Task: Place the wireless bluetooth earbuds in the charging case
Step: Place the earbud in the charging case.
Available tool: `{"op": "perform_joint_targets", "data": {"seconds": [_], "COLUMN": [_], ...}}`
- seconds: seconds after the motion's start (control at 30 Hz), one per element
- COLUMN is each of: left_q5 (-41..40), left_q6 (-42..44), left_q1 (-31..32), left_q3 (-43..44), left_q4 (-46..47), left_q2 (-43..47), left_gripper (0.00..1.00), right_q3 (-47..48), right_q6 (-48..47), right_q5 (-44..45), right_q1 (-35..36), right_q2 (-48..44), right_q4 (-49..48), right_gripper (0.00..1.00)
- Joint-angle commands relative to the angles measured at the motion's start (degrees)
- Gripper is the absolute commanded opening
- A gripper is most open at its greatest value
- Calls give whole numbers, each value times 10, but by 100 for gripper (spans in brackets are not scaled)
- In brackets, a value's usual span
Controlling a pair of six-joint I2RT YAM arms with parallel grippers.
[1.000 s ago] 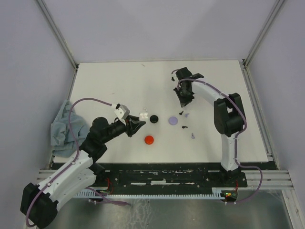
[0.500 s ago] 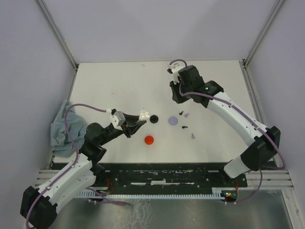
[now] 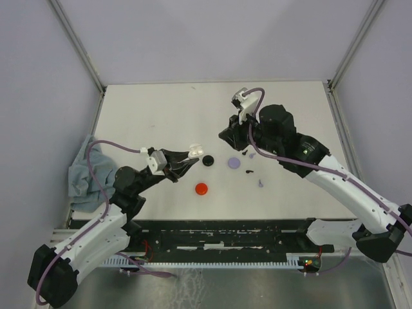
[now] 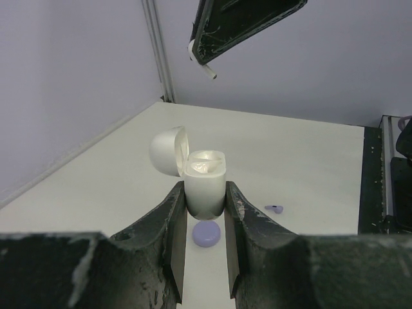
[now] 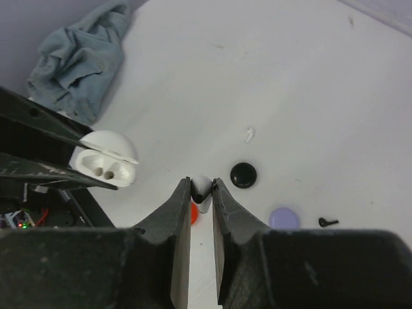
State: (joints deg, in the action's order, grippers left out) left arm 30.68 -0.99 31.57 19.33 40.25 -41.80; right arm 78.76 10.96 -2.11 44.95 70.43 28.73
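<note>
The white charging case [image 4: 205, 168] stands upright with its lid [image 4: 166, 149] flipped open, and my left gripper [image 4: 205, 189] is shut on its body, raised off the table. It shows in the top view as the case [image 3: 196, 150] at the tip of the left gripper [image 3: 187, 158]. My right gripper [image 5: 201, 183] is shut on a white earbud [image 5: 201, 191], stem pointing down. It hovers above and to the right of the case [image 5: 103, 165], whose two sockets face it. Seen from the left wrist, that earbud's stem [image 4: 205, 69] pokes from the right gripper overhead. A second white earbud [image 5: 248, 134] lies on the table.
On the table lie a black disc case [image 3: 207, 161], a lavender disc case [image 3: 234, 163] and a red disc case [image 3: 202, 188]. Black earbuds [image 3: 248, 171] and lavender earbuds [image 3: 261, 183] lie to their right. A blue-grey cloth [image 3: 80, 174] is bunched at the left edge.
The right arm has risen well up and moved left, carrying the white earbud to above and right of the case. The left gripper has shifted the open case slightly up.
</note>
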Motion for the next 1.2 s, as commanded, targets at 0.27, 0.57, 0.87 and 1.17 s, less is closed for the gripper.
{"op": "perform_joint_targets", "data": {"seconds": [0.27, 0.57, 0.87, 1.17], "left_q5": [11, 13, -1, -15], "left_q6": [-71, -102, -112, -128], "left_q1": [-2, -2, -2, -2], "left_q3": [21, 25, 25, 32], "left_q4": [130, 153, 156, 156], "left_q2": [-19, -27, -24, -17], "left_gripper": [3, 3, 3, 3], "right_q3": [-96, -128, -134, -145], "right_q6": [61, 80, 90, 88], "right_q5": [-109, -147, -175, -183], "right_q1": [45, 52, 58, 65], "right_q2": [-49, -42, -27, -21], "right_q4": [-267, -347, -363, -368], "right_gripper": [17, 17, 17, 17]}}
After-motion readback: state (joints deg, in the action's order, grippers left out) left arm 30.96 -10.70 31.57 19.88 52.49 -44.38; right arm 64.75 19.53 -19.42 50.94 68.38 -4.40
